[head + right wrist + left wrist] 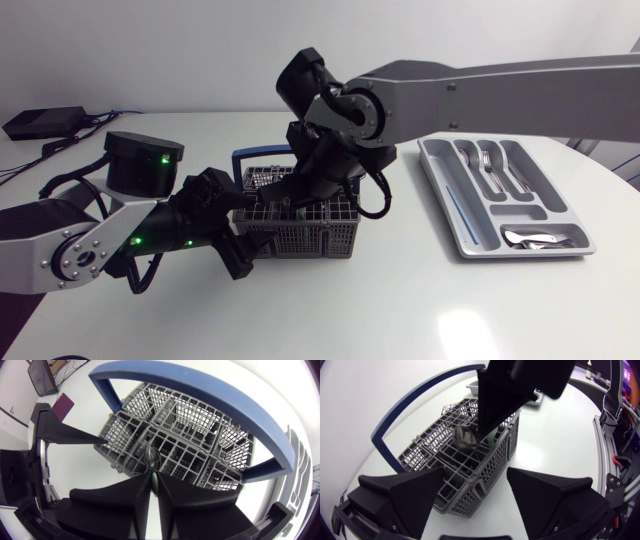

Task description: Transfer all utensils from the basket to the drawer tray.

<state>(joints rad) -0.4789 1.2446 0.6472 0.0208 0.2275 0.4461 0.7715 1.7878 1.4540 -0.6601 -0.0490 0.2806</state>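
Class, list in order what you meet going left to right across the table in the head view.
left arm → grey basket → drawer tray. The right arm is left out, since it stretches above both basket and tray.

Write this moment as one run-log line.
right gripper shut on spoon in basket | left gripper open at basket | tray holds cutlery

lighting: bright, even, from overhead | shadows: soft and faint, mostly under basket (310, 236) | glare: pale patch on table (470, 322) in head view, near blown-out white in both wrist views | distortion: heavy fisheye bend at wrist-view edges | focus: pretty sharp overall, bit soft right up at the lens
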